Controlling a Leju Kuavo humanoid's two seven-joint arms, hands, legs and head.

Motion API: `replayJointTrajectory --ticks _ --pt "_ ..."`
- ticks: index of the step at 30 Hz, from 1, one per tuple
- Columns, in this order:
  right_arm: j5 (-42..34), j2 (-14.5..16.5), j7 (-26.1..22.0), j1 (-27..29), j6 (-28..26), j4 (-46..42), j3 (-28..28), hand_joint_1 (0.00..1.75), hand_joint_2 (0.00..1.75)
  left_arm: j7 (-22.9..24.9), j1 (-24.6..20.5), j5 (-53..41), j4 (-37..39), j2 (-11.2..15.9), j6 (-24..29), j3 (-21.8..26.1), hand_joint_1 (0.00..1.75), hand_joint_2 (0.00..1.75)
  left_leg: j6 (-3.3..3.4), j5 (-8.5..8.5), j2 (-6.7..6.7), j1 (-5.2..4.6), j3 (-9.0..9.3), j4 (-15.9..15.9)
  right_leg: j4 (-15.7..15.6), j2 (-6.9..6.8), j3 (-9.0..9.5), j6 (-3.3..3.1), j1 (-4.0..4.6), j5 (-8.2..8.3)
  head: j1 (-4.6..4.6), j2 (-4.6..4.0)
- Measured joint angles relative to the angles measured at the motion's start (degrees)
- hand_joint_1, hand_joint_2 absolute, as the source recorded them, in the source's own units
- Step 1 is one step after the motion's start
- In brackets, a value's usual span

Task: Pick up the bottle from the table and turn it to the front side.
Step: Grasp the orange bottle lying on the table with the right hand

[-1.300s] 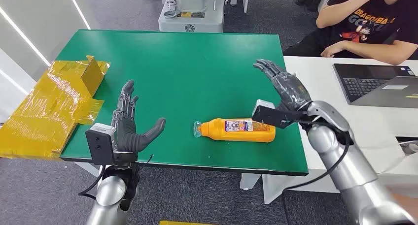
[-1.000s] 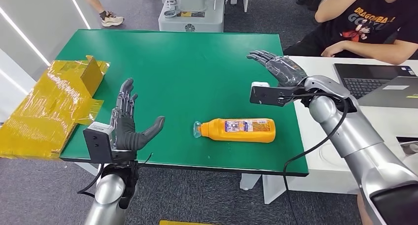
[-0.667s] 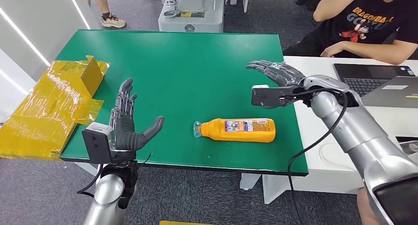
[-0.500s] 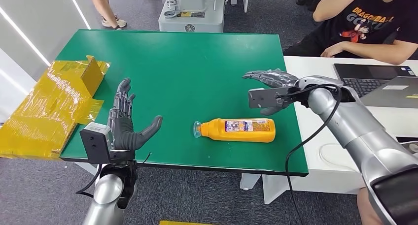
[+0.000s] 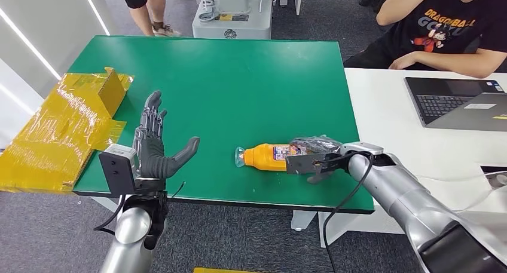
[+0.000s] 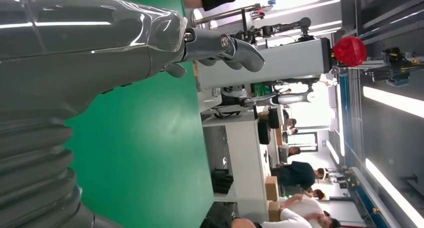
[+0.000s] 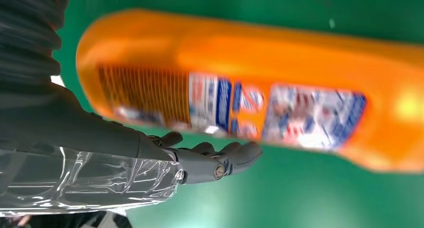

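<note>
Bottle (image 5: 266, 156) lies on its side at lower centre of the head view, on the green table (image 5: 239, 82), cap toward the left. Right hand (image 5: 312, 153) sits over its wide end; whether the fingers grip it, I cannot tell. Left hand (image 5: 154, 146), lower left, is spread apart, holding nothing, well apart from the bottle.

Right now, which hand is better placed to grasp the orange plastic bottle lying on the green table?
The right hand. It is already over the base end of the orange plastic bottle, fingers open beside it. The left hand is open and raised well to the side of the bottle's cap.
</note>
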Motion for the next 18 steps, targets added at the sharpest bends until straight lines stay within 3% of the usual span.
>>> replayJointTrajectory --ticks 7,18 --pt "0.17 -0.03 0.60 0.43 -0.64 0.97 0.65 0.00 1.75 0.22 -0.61 0.15 0.70 -0.02 -0.42 -0.28 0.00 1.75 0.00 0.00 0.02 0.01 0.03 0.00 -0.01 0.01 0.00 0.00 0.00 0.00 -0.01 0.00" --pt "1.25 -0.61 1.24 2.58 -6.27 1.19 0.83 0.00 1.75 0.35 -1.57 0.24 2.23 -0.04 -1.02 -0.42 0.00 1.75 0.00 0.00 0.03 0.01 0.06 0.01 -0.03 0.03 0.03 0.00 0.00 0.00 0.01 0.00"
